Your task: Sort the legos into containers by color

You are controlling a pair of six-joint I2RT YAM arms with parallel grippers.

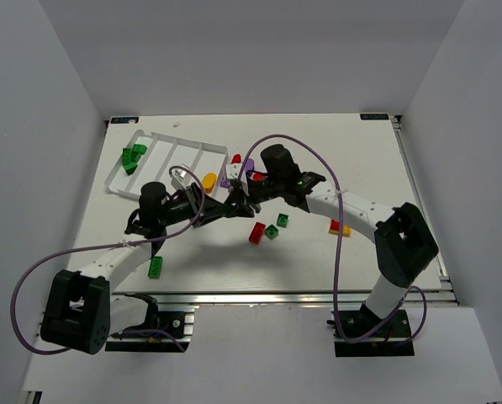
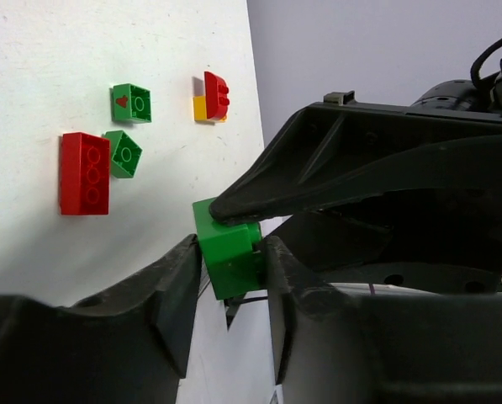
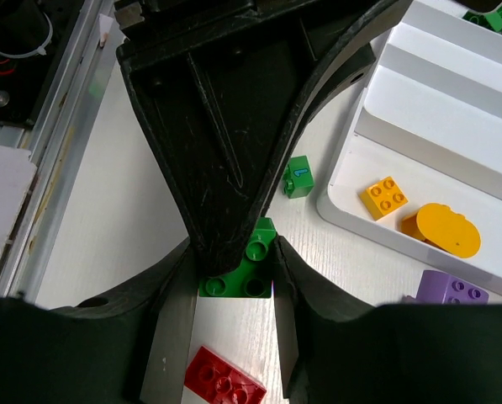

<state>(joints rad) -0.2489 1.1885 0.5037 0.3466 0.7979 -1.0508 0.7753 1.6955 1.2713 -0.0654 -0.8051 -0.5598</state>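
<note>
Left gripper (image 2: pixel 230 269) and right gripper (image 3: pixel 234 278) both pinch one green brick (image 2: pixel 227 248), jaws narrow against its sides; a red brick (image 1: pixel 256 233) lies at 4 o'clock.

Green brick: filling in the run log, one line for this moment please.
left gripper: shut on green brick | right gripper: shut on same brick | stage: likely handover

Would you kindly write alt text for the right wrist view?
A green brick sits between the right gripper's jaws, another black jaw touching it from above. Nearby: a red brick, and a white tray holding yellow pieces.
</note>
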